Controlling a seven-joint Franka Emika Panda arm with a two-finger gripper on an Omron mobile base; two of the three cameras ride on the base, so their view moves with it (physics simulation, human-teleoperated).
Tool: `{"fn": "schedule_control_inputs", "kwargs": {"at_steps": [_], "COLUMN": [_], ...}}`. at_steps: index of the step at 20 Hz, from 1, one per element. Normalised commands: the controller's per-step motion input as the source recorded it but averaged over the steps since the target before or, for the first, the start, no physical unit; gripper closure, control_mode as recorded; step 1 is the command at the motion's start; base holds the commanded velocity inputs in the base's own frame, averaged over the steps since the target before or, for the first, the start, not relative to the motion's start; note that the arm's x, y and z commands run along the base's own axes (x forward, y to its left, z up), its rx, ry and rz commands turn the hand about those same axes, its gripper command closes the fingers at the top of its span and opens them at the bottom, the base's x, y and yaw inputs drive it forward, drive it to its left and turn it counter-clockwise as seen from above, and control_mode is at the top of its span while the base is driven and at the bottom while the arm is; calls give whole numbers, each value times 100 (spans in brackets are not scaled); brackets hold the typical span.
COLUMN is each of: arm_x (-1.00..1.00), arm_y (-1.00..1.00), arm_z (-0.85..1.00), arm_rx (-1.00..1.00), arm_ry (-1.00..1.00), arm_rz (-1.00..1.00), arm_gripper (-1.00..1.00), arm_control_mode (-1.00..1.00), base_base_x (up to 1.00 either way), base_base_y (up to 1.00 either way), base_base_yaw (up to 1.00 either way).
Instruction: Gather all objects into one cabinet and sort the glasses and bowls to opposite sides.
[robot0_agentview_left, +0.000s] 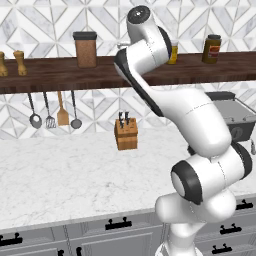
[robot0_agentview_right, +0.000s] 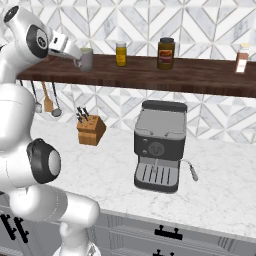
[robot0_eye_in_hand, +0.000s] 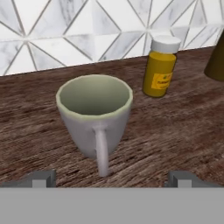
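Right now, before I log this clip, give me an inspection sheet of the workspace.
Surface: dark wooden wall shelf above a marble counter.
Job's things: grey mug upright on the shelf, handle toward the hand camera.
Clutter: yellow jar beside the mug, brown jar, knife block, coffee machine, hanging utensils.
Grippers: gripper open, just short of the mug, not touching.
Cables: nothing seen.
Surroundings: patterned tile wall, grey drawers below.

Grey mug (robot0_eye_in_hand: 94, 116) – matt ceramic look; wall shelf (robot0_eye_in_hand: 175, 131) – dark grained wood; counter (robot0_agentview_right: 215, 185) – polished marble.
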Motion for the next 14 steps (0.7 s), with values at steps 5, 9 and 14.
{"fn": "schedule_control_inputs", "kwargs": {"at_steps": [5,9,14], "arm_x": [-9,0,1], "arm_y": [-3,5,-4], "arm_z": [-10,-20,-11], "arm_rx": [3,2,1], "arm_ry": [0,0,0], "arm_rz": [0,-5,-2], "arm_gripper": [-100,-100,-100], "arm_control_mode": [-100,-100,-100], "base_base_x": [0,0,0], "base_base_y": [0,0,0], "base_base_yaw": [0,0,0]}}
